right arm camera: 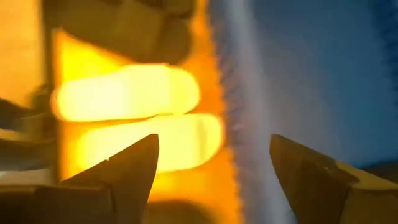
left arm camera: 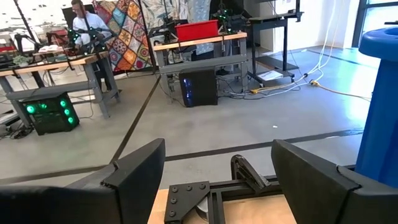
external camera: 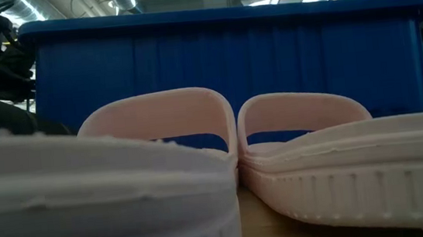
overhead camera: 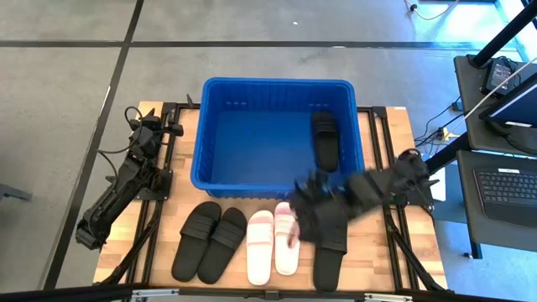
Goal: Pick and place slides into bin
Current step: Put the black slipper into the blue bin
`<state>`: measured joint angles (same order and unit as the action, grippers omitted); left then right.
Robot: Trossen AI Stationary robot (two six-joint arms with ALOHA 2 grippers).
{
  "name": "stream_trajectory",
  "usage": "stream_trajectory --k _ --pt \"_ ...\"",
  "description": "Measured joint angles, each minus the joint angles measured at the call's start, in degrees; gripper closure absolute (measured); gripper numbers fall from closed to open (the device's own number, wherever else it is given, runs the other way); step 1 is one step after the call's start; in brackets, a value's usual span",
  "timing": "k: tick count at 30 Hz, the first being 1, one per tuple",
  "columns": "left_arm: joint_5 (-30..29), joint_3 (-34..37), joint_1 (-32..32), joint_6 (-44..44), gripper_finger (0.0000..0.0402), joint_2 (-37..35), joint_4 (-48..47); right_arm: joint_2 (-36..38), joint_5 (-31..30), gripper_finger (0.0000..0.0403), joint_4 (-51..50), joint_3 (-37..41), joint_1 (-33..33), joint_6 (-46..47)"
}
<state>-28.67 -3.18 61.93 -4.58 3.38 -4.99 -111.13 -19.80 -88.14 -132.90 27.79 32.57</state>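
Note:
The blue bin stands at the table's far middle, with one black slide lying flat inside by its right wall. On the table in front of it lie two black slides, a pale pink pair and one more black slide, all on their soles. My right gripper, blurred, hovers open and empty over the pink pair and the lone black slide, just in front of the bin's near wall. My left gripper waits open at the table's far left.
The bin fills the table's far half between the two arm mounts. A desk with a laptop stands off the right edge. The table's near right corner, beside the lone black slide, is bare wood.

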Motion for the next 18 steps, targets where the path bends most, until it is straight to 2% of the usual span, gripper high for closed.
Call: stream_trajectory --k 4,7,12,18 --pt "0.1 0.0 0.0 0.0 0.0111 0.0 0.0 -1.1 0.0 0.0098 -2.0 0.1 7.2 15.9" --pt "0.1 0.0 0.0 0.0 0.0111 0.0 0.0 -2.3 -0.1 0.0098 -1.6 0.1 11.7 21.9" --pt "0.1 0.0 0.0 0.0 0.0111 0.0 0.0 -6.9 0.1 0.0098 -1.9 0.1 17.1 22.7" --pt "0.1 0.0 0.0 0.0 0.0111 0.0 0.0 -14.3 0.1 0.0098 -1.9 0.1 18.5 22.9"
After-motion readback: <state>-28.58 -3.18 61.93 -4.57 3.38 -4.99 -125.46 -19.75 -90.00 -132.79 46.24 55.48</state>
